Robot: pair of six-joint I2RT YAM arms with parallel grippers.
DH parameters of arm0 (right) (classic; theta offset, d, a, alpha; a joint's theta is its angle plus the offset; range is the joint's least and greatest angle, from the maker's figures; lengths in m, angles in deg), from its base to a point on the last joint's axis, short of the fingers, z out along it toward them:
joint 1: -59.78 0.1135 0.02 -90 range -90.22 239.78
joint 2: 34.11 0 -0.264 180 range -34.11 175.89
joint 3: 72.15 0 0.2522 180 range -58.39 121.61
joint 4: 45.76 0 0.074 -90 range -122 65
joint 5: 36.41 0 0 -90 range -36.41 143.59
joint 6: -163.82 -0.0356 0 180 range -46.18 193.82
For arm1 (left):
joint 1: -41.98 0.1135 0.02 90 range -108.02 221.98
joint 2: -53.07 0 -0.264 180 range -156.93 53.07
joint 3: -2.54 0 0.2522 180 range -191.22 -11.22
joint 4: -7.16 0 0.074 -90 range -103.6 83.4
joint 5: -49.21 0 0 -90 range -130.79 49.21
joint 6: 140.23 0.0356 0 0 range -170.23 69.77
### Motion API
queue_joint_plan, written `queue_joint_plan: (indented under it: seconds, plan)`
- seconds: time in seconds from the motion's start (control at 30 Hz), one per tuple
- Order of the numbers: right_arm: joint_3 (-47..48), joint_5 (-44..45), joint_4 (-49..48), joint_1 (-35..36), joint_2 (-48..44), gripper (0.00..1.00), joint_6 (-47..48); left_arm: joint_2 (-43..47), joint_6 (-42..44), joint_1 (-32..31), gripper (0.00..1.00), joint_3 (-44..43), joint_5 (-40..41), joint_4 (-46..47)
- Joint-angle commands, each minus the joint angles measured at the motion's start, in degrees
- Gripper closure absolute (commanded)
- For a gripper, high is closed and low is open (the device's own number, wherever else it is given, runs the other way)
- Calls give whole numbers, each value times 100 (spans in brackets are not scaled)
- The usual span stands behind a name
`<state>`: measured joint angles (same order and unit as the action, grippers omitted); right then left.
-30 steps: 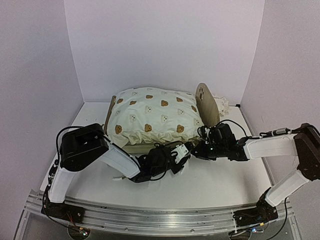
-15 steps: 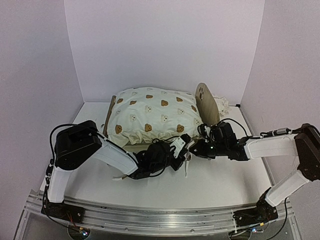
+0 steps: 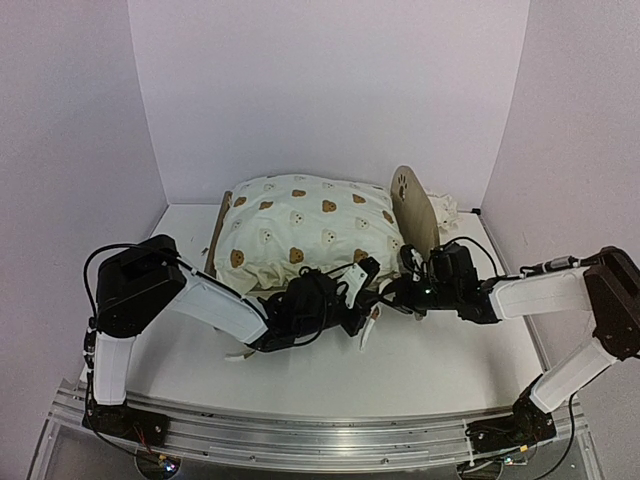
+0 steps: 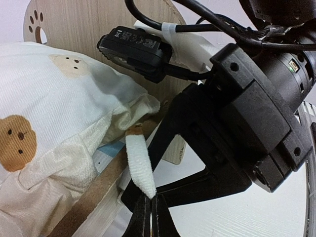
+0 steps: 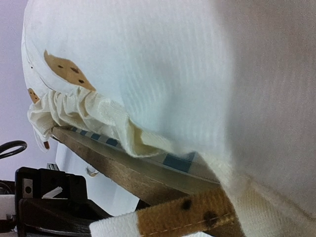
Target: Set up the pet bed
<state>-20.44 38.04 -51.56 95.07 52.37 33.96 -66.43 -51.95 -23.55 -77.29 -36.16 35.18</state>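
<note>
Left jaws pinch the white cloth tie (image 4: 139,168) — pull gently round the light wooden bed rail (image 4: 96,190); right jaws — can't tell

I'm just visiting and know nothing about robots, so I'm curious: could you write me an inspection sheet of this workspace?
Surface: white table.
Job's things: pet bed carrying bear-print cushion; headboard upright.
Clutter: crumpled cream fabric behind headboard.
Grippers: left gripper, fingers pinching white strap; right gripper close beside, open or shut unclear.
Cables: black cables at wrists.
Surroundings: plain pale walls; nothing else seen.
</note>
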Motion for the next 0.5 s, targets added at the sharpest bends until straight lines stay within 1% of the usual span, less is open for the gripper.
queue_joint_plan:
  seconds: [0.0,0.07,0.17,0.33,0.47]
  plan:
    - [-69,-735,-1597,101,39,100,-582,336,118,-83,100,-24,-679,66]
    - [-85,-698,-1978,101,156,100,-823,451,163,-82,100,-22,-853,92]
    - [17,-566,-2197,104,330,100,-926,472,163,-49,100,-85,-951,-36]
    - [62,-313,-2357,101,449,100,-1063,377,-48,77,100,-269,-891,-638]
    - [-31,-25,-2408,101,485,100,-1121,333,-16,149,100,-124,-988,-838]
